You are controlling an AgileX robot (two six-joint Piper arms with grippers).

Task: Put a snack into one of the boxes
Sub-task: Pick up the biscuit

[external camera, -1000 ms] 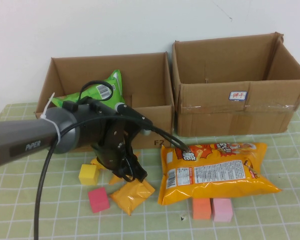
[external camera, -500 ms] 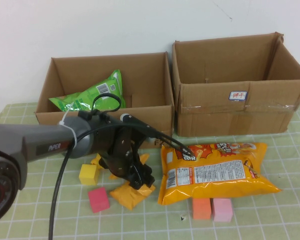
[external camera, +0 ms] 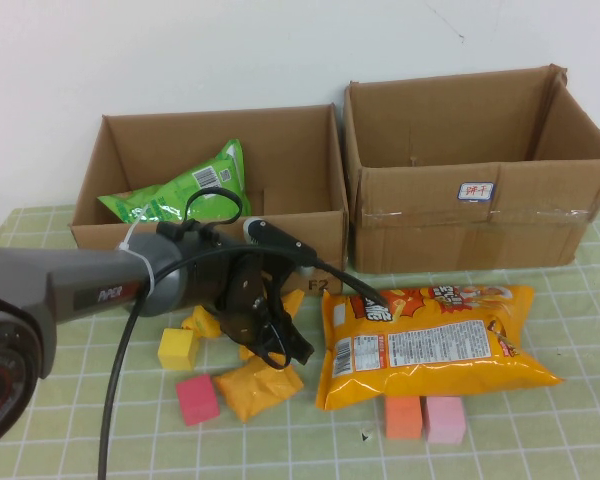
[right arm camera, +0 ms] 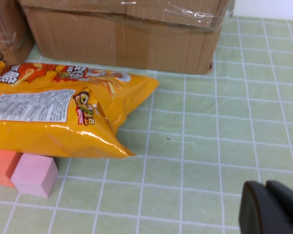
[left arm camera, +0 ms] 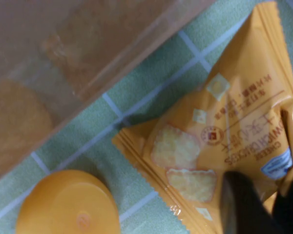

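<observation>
Since the earlier frame the left tool (external camera: 280, 352) had dropped and clamped onto the cracker packet (external camera: 258, 385), lying just in front of the left box (external camera: 310, 235). The packet looked light, soft and crinkly, best pinched by its corner. The right tool (right arm camera: 271, 207) hung parked, fingers together.

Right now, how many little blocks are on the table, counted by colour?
Yellow block: 1
Red block: 1
Orange block: 1
Pink block: 1
Total: 4
Left hand is at the cracker packet; right hand, shut, hovers above the green mat.
</observation>
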